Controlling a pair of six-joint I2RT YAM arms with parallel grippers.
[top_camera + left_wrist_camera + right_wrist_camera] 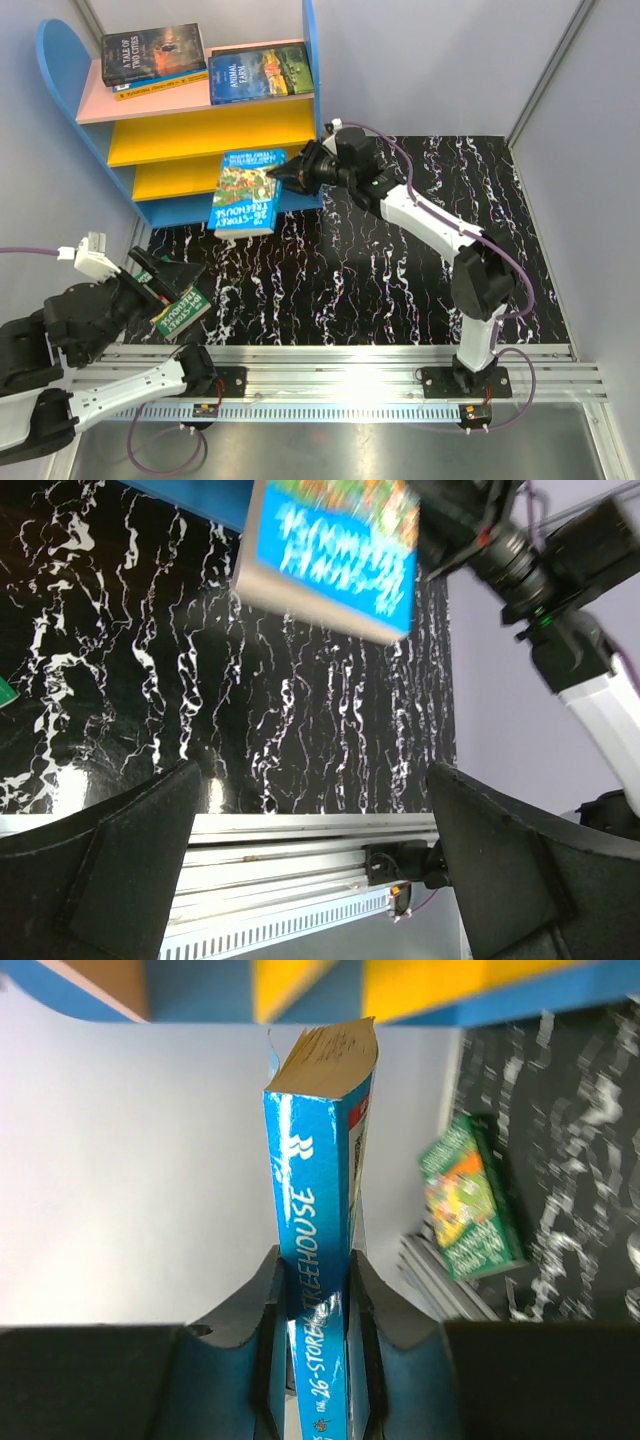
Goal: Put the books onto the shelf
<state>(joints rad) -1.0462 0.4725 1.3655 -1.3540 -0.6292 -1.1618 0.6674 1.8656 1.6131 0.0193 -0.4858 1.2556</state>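
Right tool (pixel 285 172) clamps the blue Treehouse book (pixel 248 192) by one edge, held just before the shelf (pixel 60 60), a little left of centre. Left tool (pixel 312 780) gapes wide, empty. Danger: that edge grip lets the book pivot and snag the lower yellow board (pixel 170 180).

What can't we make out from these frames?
- Top view: green illustrated paperback, cover partly under the left claw.
- Top view: thin yellow-edged book on the pink top board, hidden beneath the dark paperback; title too small.
- Left wrist: blue Treehouse paperback, blurred, cut by the top edge.
- Right wrist: blue-sided shelf, blurred, mostly out of frame.
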